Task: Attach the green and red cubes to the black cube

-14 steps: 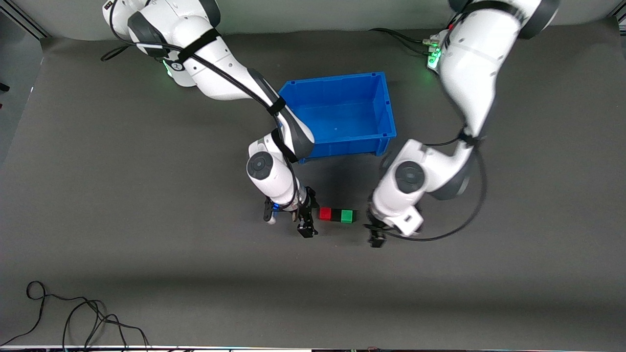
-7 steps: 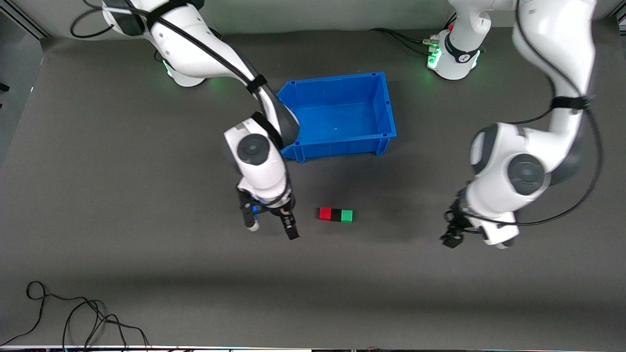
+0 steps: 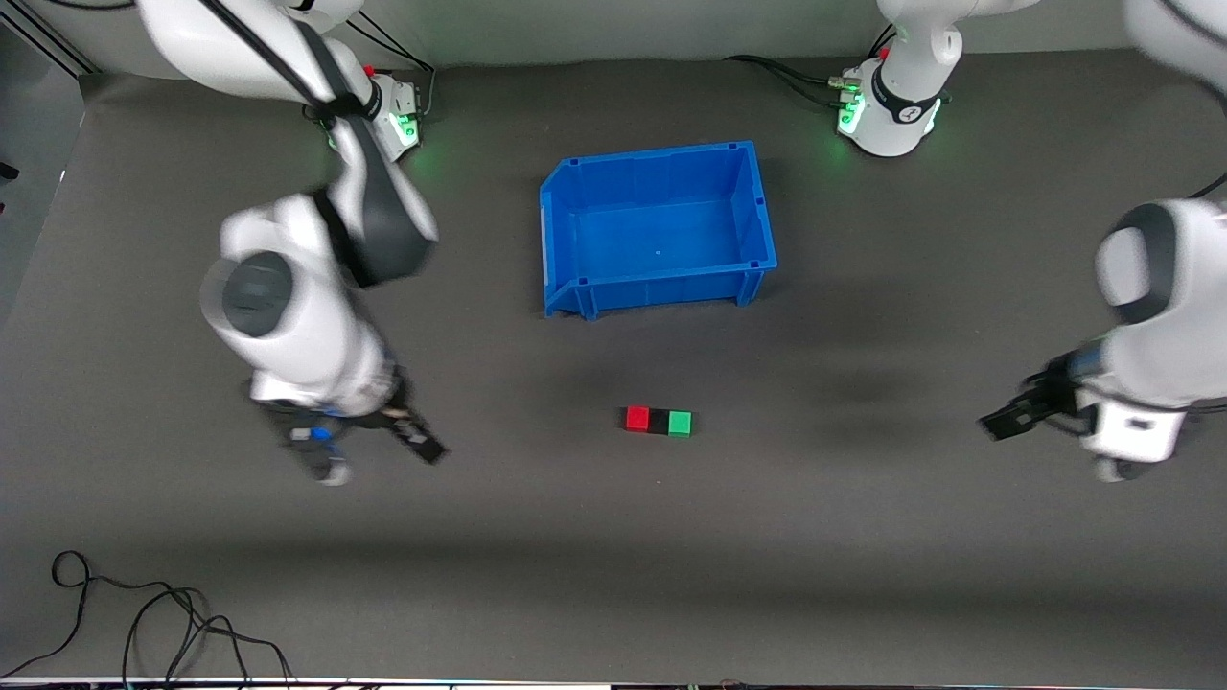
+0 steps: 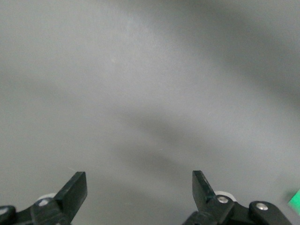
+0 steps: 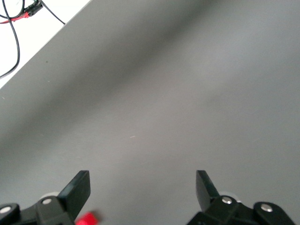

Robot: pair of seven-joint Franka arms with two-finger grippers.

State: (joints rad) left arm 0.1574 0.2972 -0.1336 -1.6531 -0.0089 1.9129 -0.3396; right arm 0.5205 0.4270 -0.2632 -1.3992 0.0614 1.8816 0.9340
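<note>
The grey counter (image 3: 863,575) carries a blue bin (image 3: 762,206), my landmark here, which looks empty. Both arms have swung well away from the middle in the last second. The right end effector (image 3: 369,455) now hangs over bare mat toward the right arm's end of the counter from the bin, fingers spread apart and holding nothing. The left end effector (image 3: 1021,414) has pulled out toward the left arm's end, jaws likewise apart and empty. Nearer the front camera than the bin, the three cubes lie in one touching row: red cube (image 3: 637,418), black cube (image 3: 659,421) between, green cube (image 3: 680,423). With both arms retreating and the row left joined, I'd judge the attaching done.
</note>
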